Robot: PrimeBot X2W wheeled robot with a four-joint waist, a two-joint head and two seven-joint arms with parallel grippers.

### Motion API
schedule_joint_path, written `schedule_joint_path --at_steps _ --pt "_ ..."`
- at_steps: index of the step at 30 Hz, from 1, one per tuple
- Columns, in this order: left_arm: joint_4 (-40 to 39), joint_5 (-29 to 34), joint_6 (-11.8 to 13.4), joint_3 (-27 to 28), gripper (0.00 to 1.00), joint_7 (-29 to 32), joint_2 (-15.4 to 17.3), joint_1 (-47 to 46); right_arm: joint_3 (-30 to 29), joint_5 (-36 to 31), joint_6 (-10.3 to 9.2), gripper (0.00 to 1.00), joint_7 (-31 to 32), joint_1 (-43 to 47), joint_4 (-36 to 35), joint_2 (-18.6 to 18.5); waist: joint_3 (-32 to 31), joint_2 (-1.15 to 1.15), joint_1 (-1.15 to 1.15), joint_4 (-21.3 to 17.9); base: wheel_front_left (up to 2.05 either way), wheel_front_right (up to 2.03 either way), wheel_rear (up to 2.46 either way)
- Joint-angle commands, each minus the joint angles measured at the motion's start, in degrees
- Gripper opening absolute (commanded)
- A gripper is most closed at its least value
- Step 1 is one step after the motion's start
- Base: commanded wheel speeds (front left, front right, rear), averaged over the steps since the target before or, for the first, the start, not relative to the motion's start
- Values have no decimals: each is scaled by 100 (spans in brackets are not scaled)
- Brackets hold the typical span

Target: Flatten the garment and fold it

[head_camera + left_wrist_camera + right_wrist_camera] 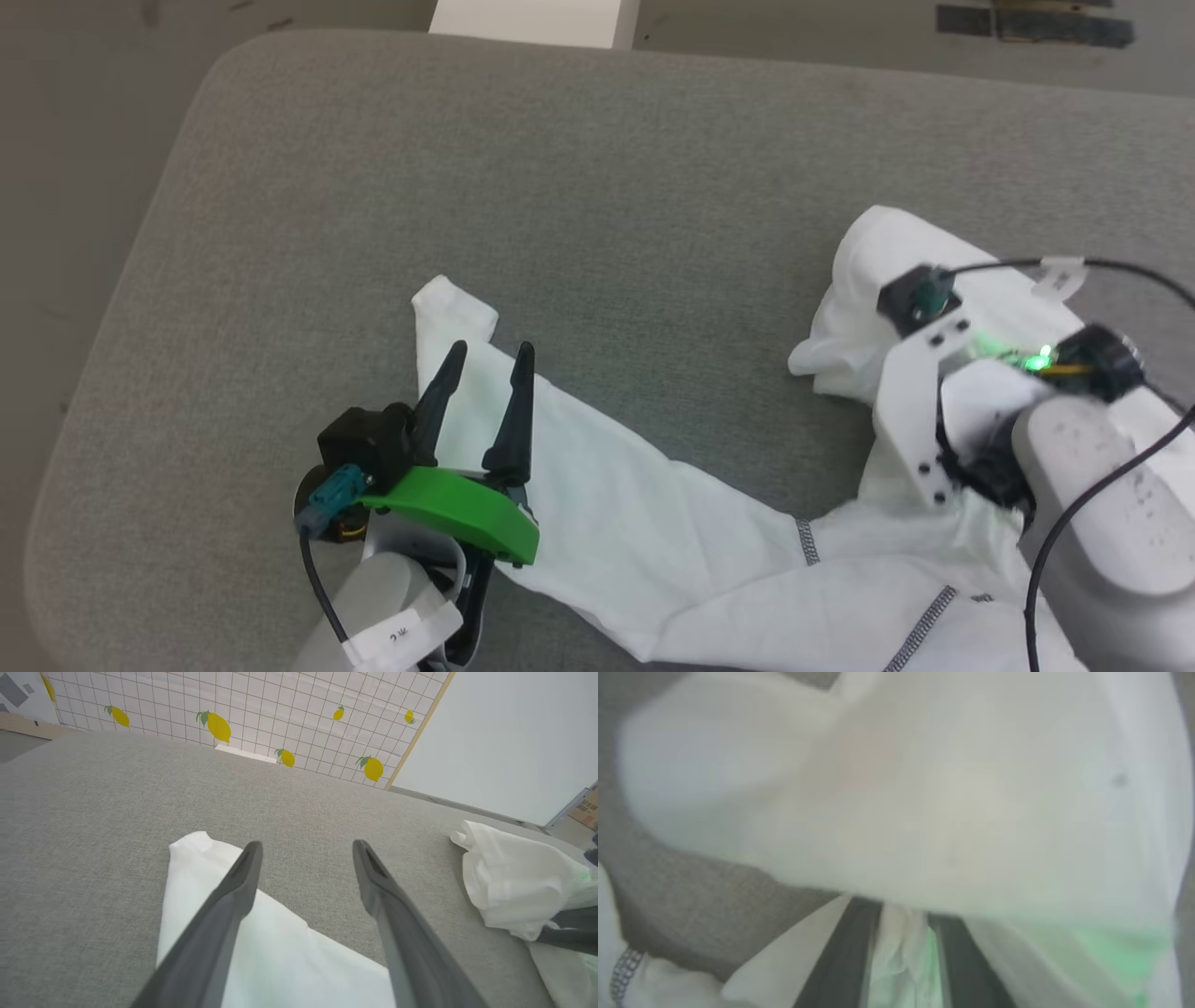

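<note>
The garment (653,523) lies crumpled on the grey fabric-covered worktop (597,168), toward its near side. One long white strip of it runs from the near right up to a folded end near the middle left. Two lines of grey speckled stitching (808,541) show on the cloth at the near right.

The left gripper (489,353) hovers over the left end of that strip. Its two dark fingers (219,914) stand wide apart with nothing between them. In the left wrist view, white cloth lies under the left finger and bare grey surface under the right one.

At the right, a bunched mass of the garment rises in a hump around the right arm's wrist. The right gripper (903,933) is buried in it. The right wrist view is blurred and very close, but its fingers (840,956) stand near together and appear clamped on a pinch of white cloth.

Behind the worktop, a tiled wall with a lemon pattern (219,723) shows in the left wrist view.
</note>
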Motion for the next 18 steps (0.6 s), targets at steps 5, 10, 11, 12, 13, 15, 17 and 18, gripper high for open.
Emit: schedule_joint_path --at_steps 5,10,11,12,13,15,17,18 --pt "97 -10 -45 38 100 -85 -64 -199 -283 -451 -12 0 -869 -754 303 337 152 0 0 148 0 0 0" --pt "115 -4 -69 -4 100 -107 -121 -292 -634 -819 -12 0 -1606 -1671 683 733 207 0 0 251 0 0 0" --pt "130 -4 -79 -12 100 -112 -135 -318 -721 -888 -12 0 -1799 -1874 787 819 221 0 0 280 0 0 0" --pt "144 -2 -87 -19 100 -116 -146 -338 -783 -950 -12 0 -1937 -2029 879 877 238 0 0 305 0 0 0" --pt "161 -2 -95 -27 100 -120 -160 -359 -854 -1028 -12 0 -2098 -2205 1007 937 252 0 0 332 0 0 0" --pt "190 -3 -111 -39 100 -128 -184 -382 -953 -1117 -12 0 -2274 -2453 1294 1032 274 0 0 379 0 0 0" --pt "230 -7 -119 -33 100 -134 -199 -388 -1012 -1185 -12 0 -2434 -2639 1578 1093 291 0 0 404 0 0 0" --pt "250 -14 -125 -25 100 -136 -205 -389 -1054 -1192 -12 0 -2502 -2692 1706 1121 300 0 0 408 0 0 0"
